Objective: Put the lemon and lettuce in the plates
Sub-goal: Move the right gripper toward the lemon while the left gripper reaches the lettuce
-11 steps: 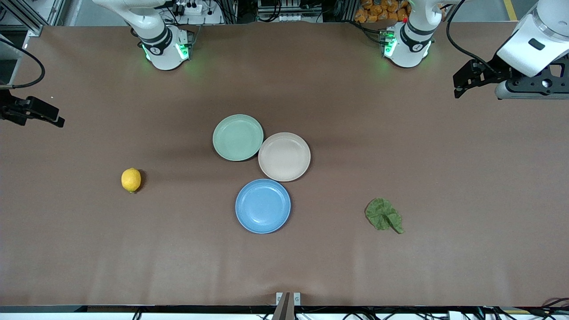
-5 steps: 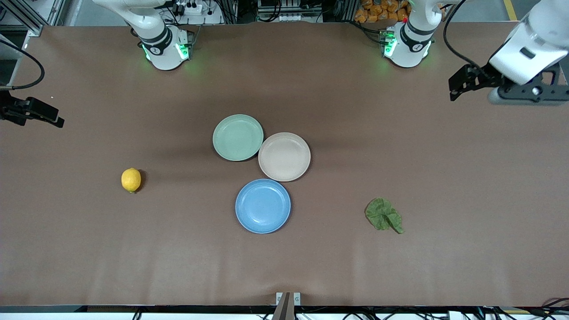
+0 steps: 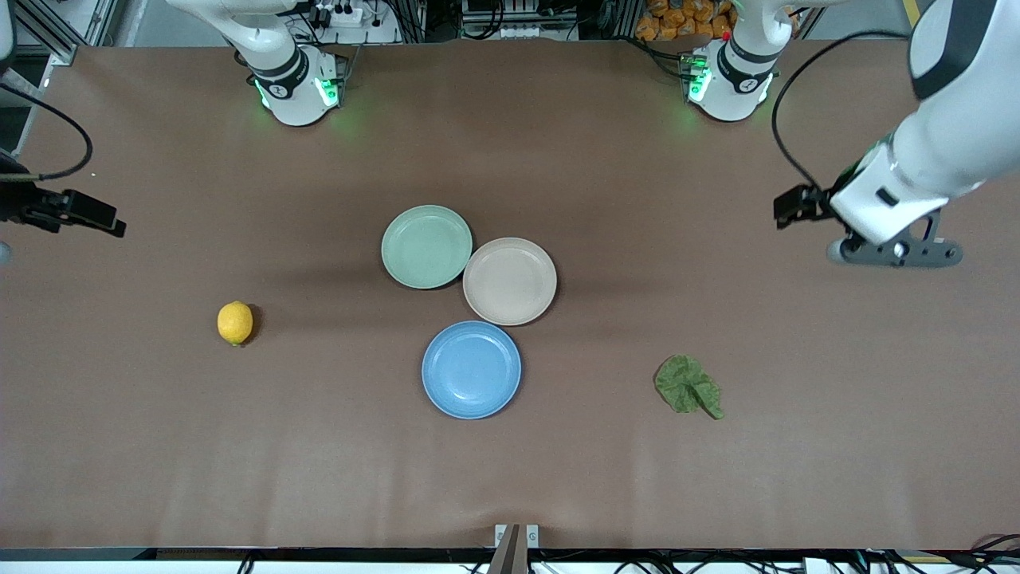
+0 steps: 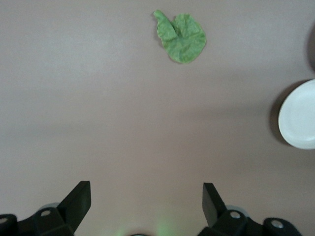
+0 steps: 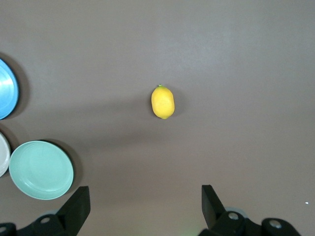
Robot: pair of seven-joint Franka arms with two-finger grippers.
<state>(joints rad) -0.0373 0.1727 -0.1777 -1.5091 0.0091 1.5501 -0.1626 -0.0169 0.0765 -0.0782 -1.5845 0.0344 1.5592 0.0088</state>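
Lemon (image 3: 235,323) lain on the table (image 3: 510,478) toward the right arm's end, ahead of the wide-spread jaws of the right gripper (image 5: 142,204), lettuce (image 3: 688,387) ahead of the wide-spread left gripper (image 4: 146,201), blue plate (image 3: 471,370) and beige-pink plate (image 3: 510,281) kept empty between them.

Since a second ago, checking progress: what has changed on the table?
The left tool has swung down over the table toward the lettuce; the right tool shifted slightly inward. Both are open, holding nothing. The lemon and all three plates stayed put.
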